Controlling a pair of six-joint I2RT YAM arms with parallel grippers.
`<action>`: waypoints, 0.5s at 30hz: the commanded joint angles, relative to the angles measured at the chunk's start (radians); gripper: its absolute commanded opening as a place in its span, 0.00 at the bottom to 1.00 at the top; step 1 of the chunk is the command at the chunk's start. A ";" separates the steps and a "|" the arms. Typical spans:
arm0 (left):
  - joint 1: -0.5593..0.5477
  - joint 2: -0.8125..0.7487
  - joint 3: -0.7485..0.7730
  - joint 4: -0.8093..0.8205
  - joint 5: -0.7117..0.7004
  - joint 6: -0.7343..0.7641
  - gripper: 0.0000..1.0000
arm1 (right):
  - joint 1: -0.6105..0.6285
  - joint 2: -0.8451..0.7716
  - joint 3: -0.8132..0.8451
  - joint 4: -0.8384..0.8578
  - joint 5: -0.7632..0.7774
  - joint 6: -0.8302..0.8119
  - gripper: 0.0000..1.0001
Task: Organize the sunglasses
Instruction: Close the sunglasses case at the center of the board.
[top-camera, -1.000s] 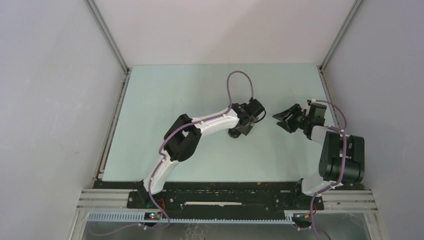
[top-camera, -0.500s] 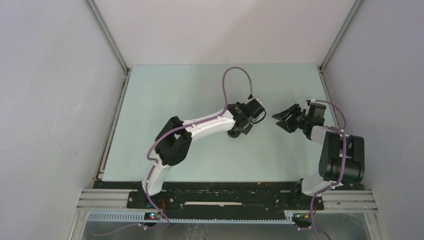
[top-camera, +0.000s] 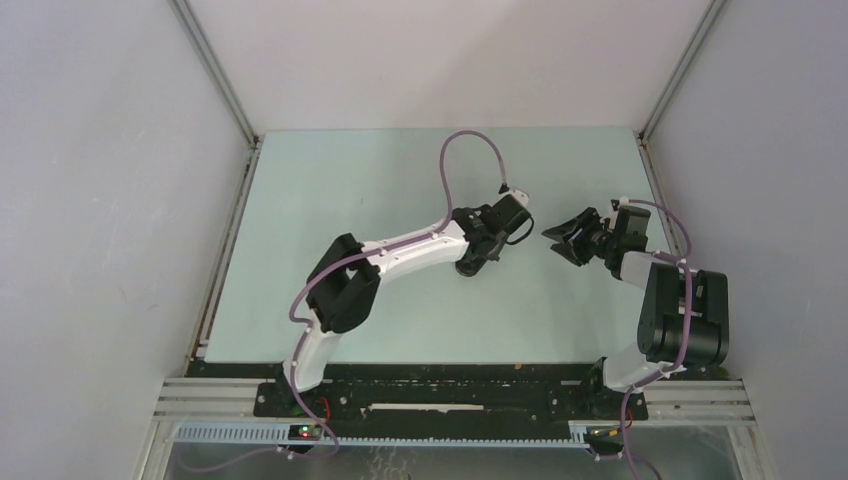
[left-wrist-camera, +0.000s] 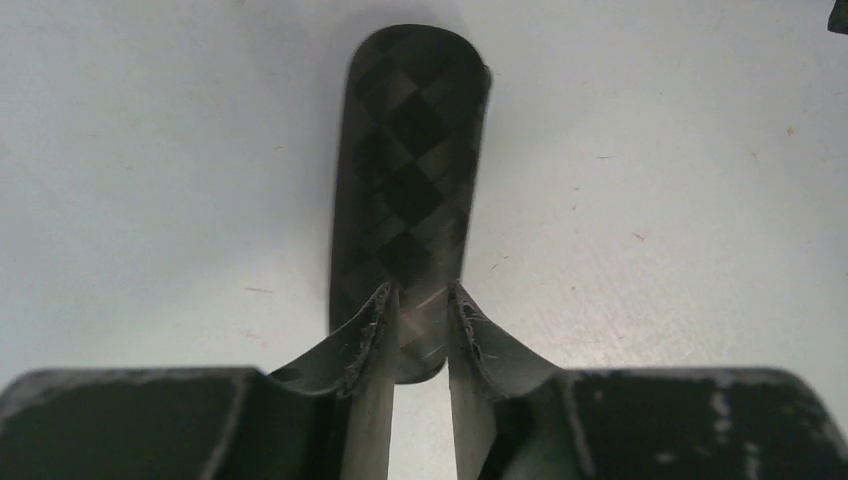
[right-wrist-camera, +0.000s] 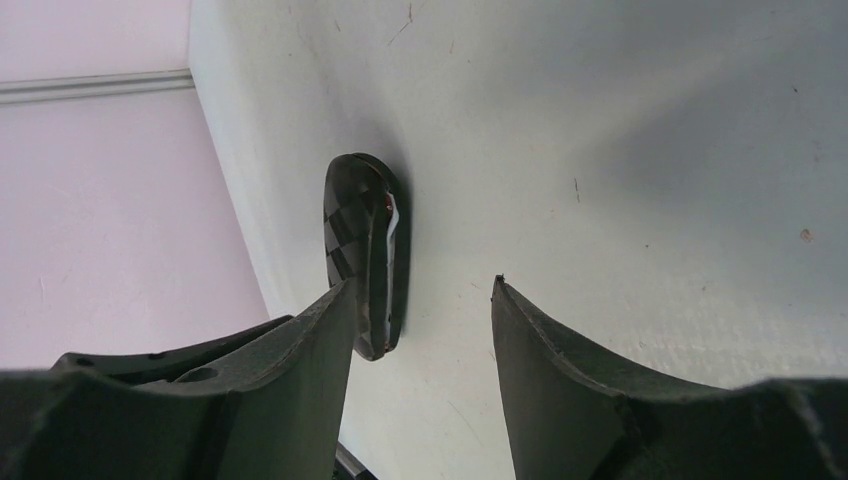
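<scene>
A closed black oblong case (left-wrist-camera: 410, 170) with a checkered weave lies flat on the table. The sunglasses are out of view. My left gripper (left-wrist-camera: 422, 295) hangs just over the case's near end, its fingers a narrow gap apart with nothing between them. In the top view this gripper (top-camera: 482, 256) covers most of the case (top-camera: 466, 268). My right gripper (right-wrist-camera: 420, 290) is open and empty. The case (right-wrist-camera: 365, 250) shows edge-on just past its left finger. In the top view the right gripper (top-camera: 556, 240) is a short way right of the case.
Pale green table (top-camera: 340, 220) enclosed by white walls. A metal rail (top-camera: 225, 235) runs along its left edge and another (top-camera: 655, 175) along its right edge. A looped purple cable (top-camera: 470, 160) rises above the left wrist.
The left arm's elbow has swung left and its wrist has shifted slightly up over the case. The right gripper has barely moved.
</scene>
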 joint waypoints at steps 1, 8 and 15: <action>0.017 0.051 0.001 0.045 0.072 -0.047 0.27 | 0.005 -0.030 -0.003 0.012 -0.011 0.004 0.60; 0.017 0.078 -0.077 0.084 0.185 -0.111 0.24 | 0.005 -0.043 -0.003 -0.002 -0.004 -0.004 0.60; 0.019 0.061 -0.075 0.087 0.175 -0.091 0.25 | 0.012 -0.048 -0.004 -0.002 -0.004 0.001 0.60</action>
